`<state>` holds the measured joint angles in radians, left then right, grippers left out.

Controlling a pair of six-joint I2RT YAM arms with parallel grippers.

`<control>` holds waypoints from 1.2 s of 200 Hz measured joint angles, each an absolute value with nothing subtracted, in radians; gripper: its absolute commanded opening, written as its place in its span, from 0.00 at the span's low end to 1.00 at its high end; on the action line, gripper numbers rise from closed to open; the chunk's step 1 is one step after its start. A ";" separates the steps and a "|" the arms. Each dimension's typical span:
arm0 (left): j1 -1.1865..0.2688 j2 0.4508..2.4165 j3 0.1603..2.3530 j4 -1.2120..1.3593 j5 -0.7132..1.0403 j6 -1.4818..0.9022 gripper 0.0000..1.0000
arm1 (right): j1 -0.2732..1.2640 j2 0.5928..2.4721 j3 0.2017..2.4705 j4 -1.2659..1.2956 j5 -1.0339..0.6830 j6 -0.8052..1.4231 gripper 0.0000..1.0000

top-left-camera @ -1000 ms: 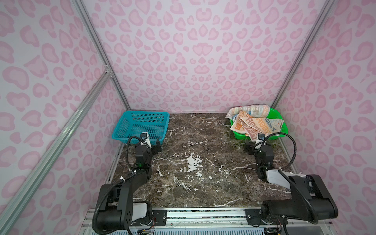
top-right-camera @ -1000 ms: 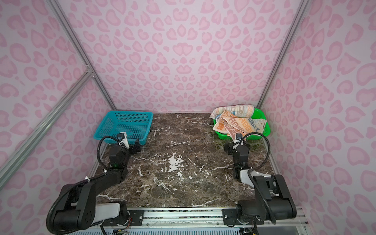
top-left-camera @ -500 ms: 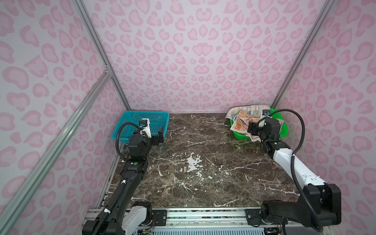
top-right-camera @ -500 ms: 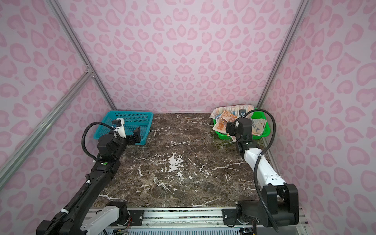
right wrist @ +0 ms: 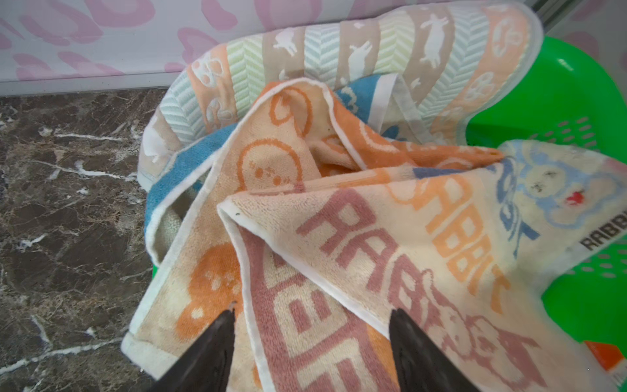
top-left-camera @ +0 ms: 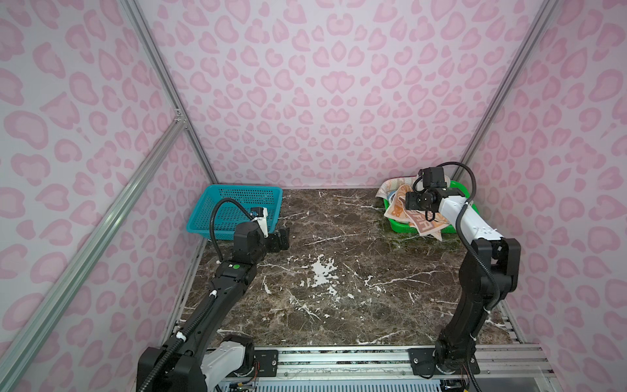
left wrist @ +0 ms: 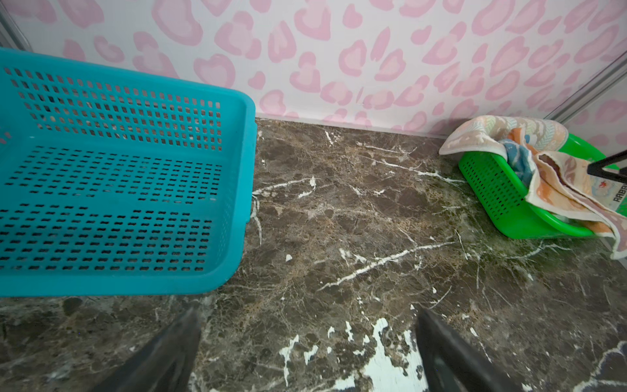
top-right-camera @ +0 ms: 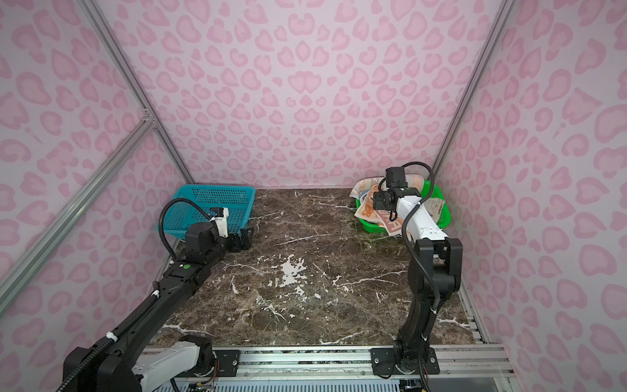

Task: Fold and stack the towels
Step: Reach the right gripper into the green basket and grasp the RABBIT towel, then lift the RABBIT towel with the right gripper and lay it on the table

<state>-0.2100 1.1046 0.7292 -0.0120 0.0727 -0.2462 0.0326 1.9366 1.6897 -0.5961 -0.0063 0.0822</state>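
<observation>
- The towels [top-left-camera: 395, 212] lie crumpled together in the green basket [right wrist: 559, 101], spilling over its rim toward the bench [top-left-camera: 339, 258].
- Topmost is the lettered towel [right wrist: 390, 244], cream with orange and dusky-pink "RABBIT" print. Under it comes the faces towel [right wrist: 271, 163], then the blue towel [right wrist: 183, 166]. The chevron towel [right wrist: 339, 51] is draped along the basket's wall-side rim.
- The right end effector [right wrist: 312, 314] is down at the heap with its jaws partly apart and a raised fold of the lettered towel between them. One tip is at the faces towel and the other is on the lettered towel. I cannot tell whether they press the cloth.
- In both top views the green basket stands in the bench's far right corner.
- The left end effector [left wrist: 307, 312] has its jaws wide over bare bench, just beside the blue basket [left wrist: 237, 190] in the far left corner.
</observation>
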 measured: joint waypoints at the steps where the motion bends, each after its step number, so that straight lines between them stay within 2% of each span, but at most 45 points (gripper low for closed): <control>1: -0.211 1.107 0.729 -0.012 0.072 -0.249 1.00 | 0.033 1.941 1.694 -0.597 -0.009 0.082 0.72; 47: -0.227 1.179 0.745 -0.014 0.074 -0.287 1.00 | 0.033 2.055 1.771 -0.625 -0.031 0.083 0.65; 68: -0.235 1.203 0.757 -0.014 0.074 -0.295 0.99 | 0.033 2.104 1.808 -0.630 -0.029 0.082 0.54; 82: -0.238 1.216 0.765 -0.014 0.074 -0.302 0.99 | 0.034 2.121 1.821 -0.630 -0.020 0.082 0.42; 115: -0.245 1.241 0.783 -0.014 0.070 -0.319 0.99 | 0.034 2.127 1.840 -0.619 -0.001 0.072 0.00; 139: -0.249 1.251 0.798 -0.014 0.067 -0.324 0.99 | 0.035 2.098 1.837 -0.608 0.004 0.062 0.00; 187: -0.251 1.277 0.839 -0.013 0.068 -0.331 0.99 | 0.037 1.895 1.753 -0.562 0.004 0.022 0.00; 240: -0.253 1.302 0.917 -0.012 0.086 -0.332 0.99 | 0.064 1.683 1.727 -0.540 -0.149 -0.035 0.00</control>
<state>-0.2535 1.3022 0.9169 -0.0124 0.0860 -0.3317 0.0639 1.6833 1.7271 -0.5400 -0.1486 -0.0349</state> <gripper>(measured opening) 0.987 0.049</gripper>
